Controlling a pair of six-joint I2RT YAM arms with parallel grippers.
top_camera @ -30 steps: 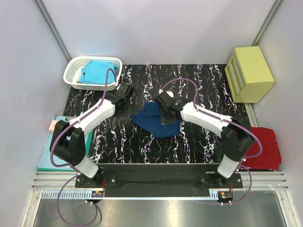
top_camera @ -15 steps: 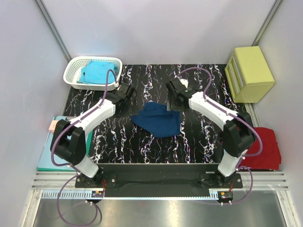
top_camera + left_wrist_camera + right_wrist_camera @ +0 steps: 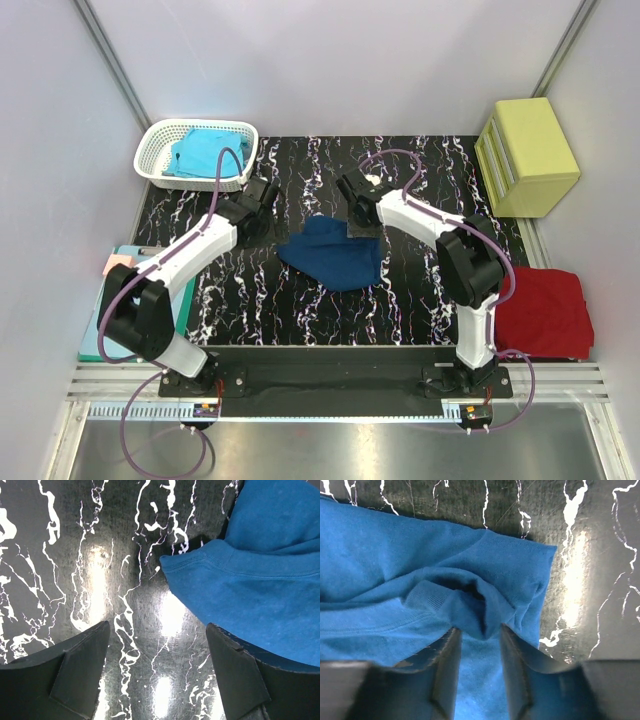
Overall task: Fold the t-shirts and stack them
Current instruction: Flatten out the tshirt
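Right wrist view: right hand [image 3: 479, 630] at narrow gap astride a fold of navy t-shirt [image 3: 395, 580], grip uncertain.

Bright light glares off the table [image 3: 172, 615]; fingers [image 3: 445, 675] blurred.

Obstacles, 4: white basket [image 3: 150, 152] upper left; yellow drawer unit [image 3: 527, 155] upper right; red t-shirt [image 3: 545, 312] lower right; teal clipboard [image 3: 90, 345] lower left. Navy t-shirt [image 3: 335, 258] heaped centre. Passage: bare black marbled mat [image 3: 300, 310] at lower centre, upper centre.

No writing, label, brand or number can be read anywhere.
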